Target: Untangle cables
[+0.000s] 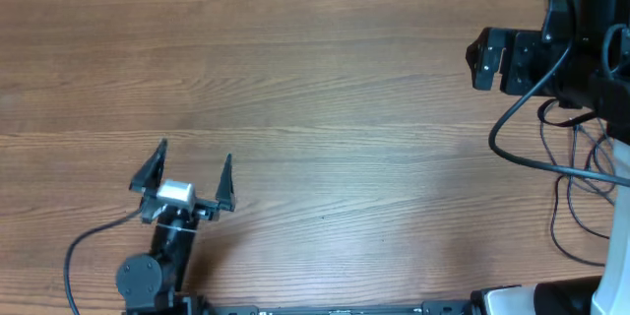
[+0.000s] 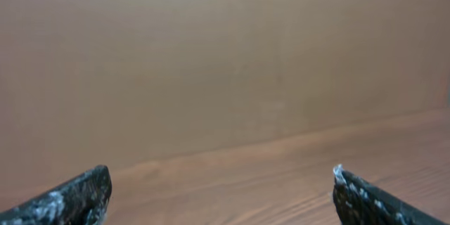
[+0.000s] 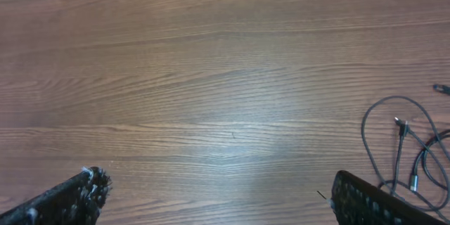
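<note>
A tangle of thin dark cables [image 3: 404, 148] with small connectors lies on the wooden table [image 3: 211, 77] at the right edge of the right wrist view. In the overhead view the cables [image 1: 576, 182] lie at the right side, partly hidden under the right arm. My right gripper [image 3: 218, 186] is open and empty, held high above the table to the left of the cables; it shows at the top right of the overhead view [image 1: 485, 57]. My left gripper [image 1: 195, 159] is open and empty at the lower left, far from the cables; it is also open in the left wrist view [image 2: 221, 186].
A thick black arm cable [image 1: 507, 143] loops down from the right arm next to the thin cables. Another arm cable [image 1: 89, 241] curves off the left arm base. A white object [image 1: 536, 300] sits at the bottom right. The table [image 1: 345, 108] is bare wood.
</note>
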